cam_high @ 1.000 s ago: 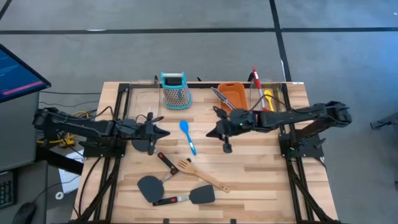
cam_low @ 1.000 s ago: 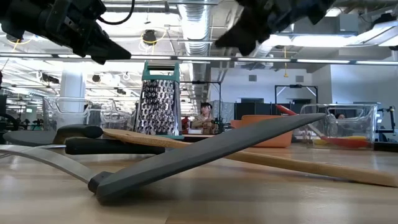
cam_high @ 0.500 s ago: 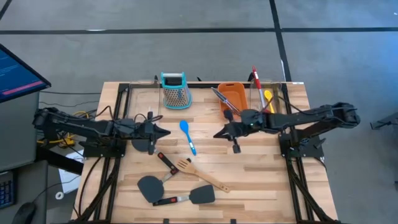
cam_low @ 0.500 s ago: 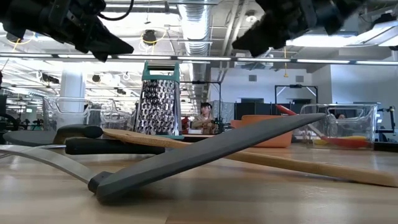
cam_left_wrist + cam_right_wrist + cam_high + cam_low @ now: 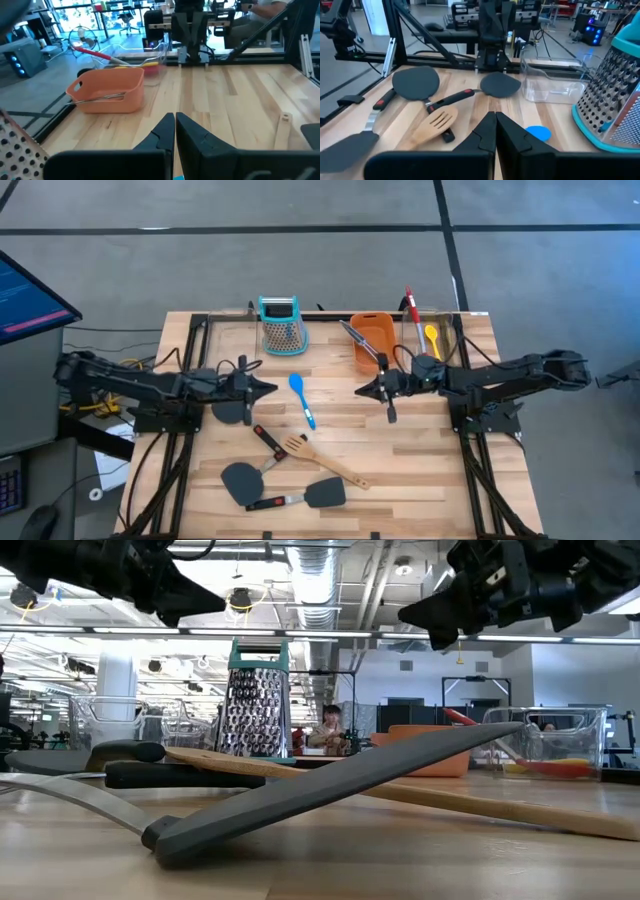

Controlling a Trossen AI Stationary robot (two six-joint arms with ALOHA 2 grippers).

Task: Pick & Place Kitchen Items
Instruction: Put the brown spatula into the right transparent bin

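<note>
Compared with one second ago, the right tool (image 5: 362,390) has drawn back toward its own side of the surface (image 5: 420,460); the left tool (image 5: 270,389) has risen slightly and hangs near the blue spoon (image 5: 302,399). Both tools are clenched and carry nothing, as each wrist view shows the two dark fingers pressed together.

My judgement is that a placing step is just finished and the right arm is retreating before the next pick. The silver tongs (image 5: 360,340) lie in the orange tub (image 5: 372,338), and the red spoon (image 5: 410,308) and yellow spoon (image 5: 430,337) rest in the clear bin (image 5: 447,320) at the far right corner. Five items are not yet moved: the blue spoon at the middle, and nearer the front edge the wooden turner (image 5: 322,458) crossed with a black spatula with red grip (image 5: 284,502), another black spatula (image 5: 243,473) and a third one (image 5: 232,412) partly under the left arm.

The next move calls for one tool to release its fingers, come down over a handle and grip it across the thin part. The blue spoon lies between the two tools, just beside the left one and well apart from the right one. The grater (image 5: 281,324) stands behind it and should not be touched.
</note>
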